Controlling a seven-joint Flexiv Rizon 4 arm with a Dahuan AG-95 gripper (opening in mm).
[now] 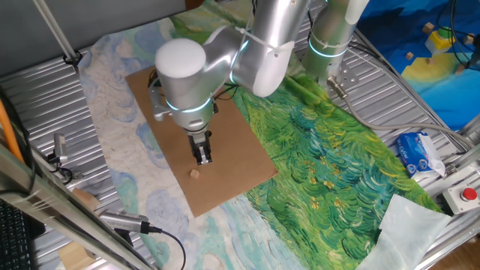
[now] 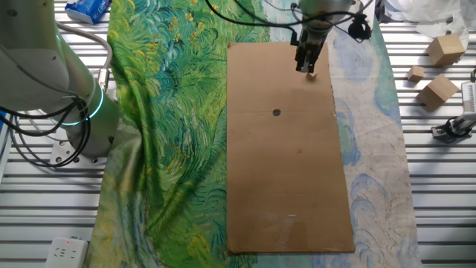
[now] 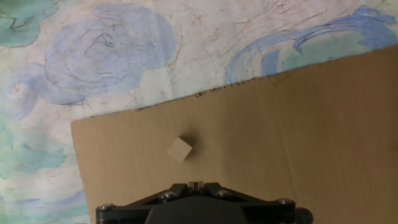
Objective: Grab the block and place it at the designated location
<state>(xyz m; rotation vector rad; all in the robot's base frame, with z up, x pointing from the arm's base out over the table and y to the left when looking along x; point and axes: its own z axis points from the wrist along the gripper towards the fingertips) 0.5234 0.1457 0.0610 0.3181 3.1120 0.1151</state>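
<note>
The block (image 1: 195, 173) is a tiny light-tan cube lying on the brown cardboard sheet (image 1: 247, 161) near its front corner. It also shows in the other fixed view (image 2: 312, 74) and in the hand view (image 3: 179, 149). My gripper (image 1: 203, 156) hangs just above and behind the block, with its fingers together and nothing between them. It also shows in the other fixed view (image 2: 305, 65) and at the bottom of the hand view (image 3: 194, 184). The designated location, a black dot (image 2: 277, 113), lies on the cardboard (image 2: 290, 171) a short way from the block. The arm hides the dot in the first fixed view.
A painted cloth (image 2: 171, 112) covers the table under the cardboard. Loose wooden blocks (image 2: 445, 49) lie on the metal slats beside it. A tissue pack (image 1: 417, 154), a red button (image 1: 469, 195) and a cabled metal tool (image 1: 124, 221) sit at the table's edges.
</note>
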